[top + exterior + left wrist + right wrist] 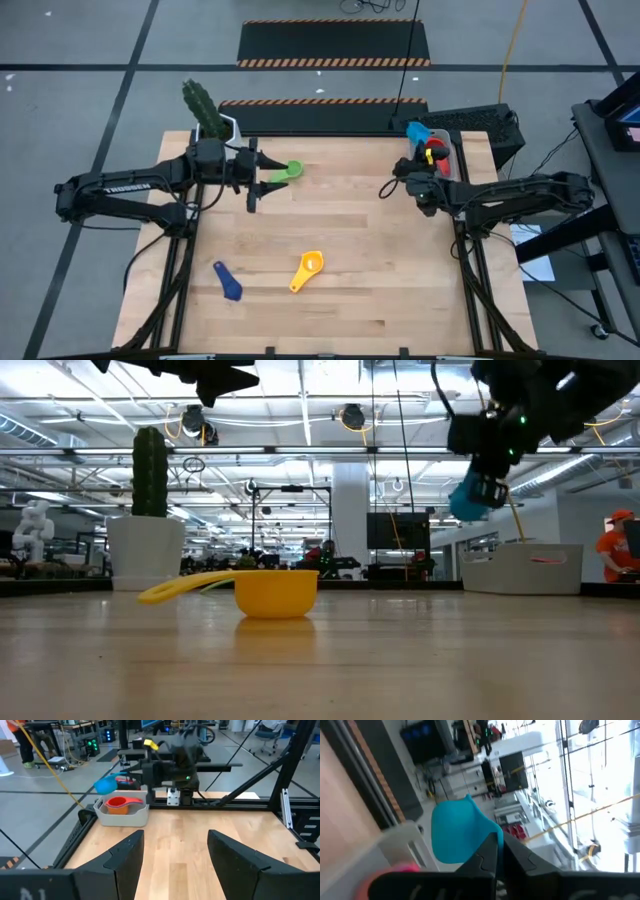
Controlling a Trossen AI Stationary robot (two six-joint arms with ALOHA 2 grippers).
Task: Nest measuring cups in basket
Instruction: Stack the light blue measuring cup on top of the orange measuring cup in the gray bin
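My right gripper (419,146) is shut on a light blue measuring cup (415,131), held in the air at the far end of the grey basket (452,160) by the table's right edge. The basket holds a red cup (118,803) and others. My left gripper (262,178) hangs open high over the far left of the table, above a green cup (286,172) that lies on the wood. A yellow cup (308,270) and a dark blue cup (228,282) rest on the table nearer the front. My right gripper pinches the light blue cup between its two fingers (490,851) at the bowl's handle side (485,832); the fingers cover the exact spot. They reach roughly level toward the table's far side. The bowl (470,501) juts past the fingertips, lifted clear above the basket.
A white pot with a cactus (205,108) stands at the far left corner, close behind my left arm. The basket (522,568) sits against the right edge. Bare wood lies between the two arms in the middle of the table.
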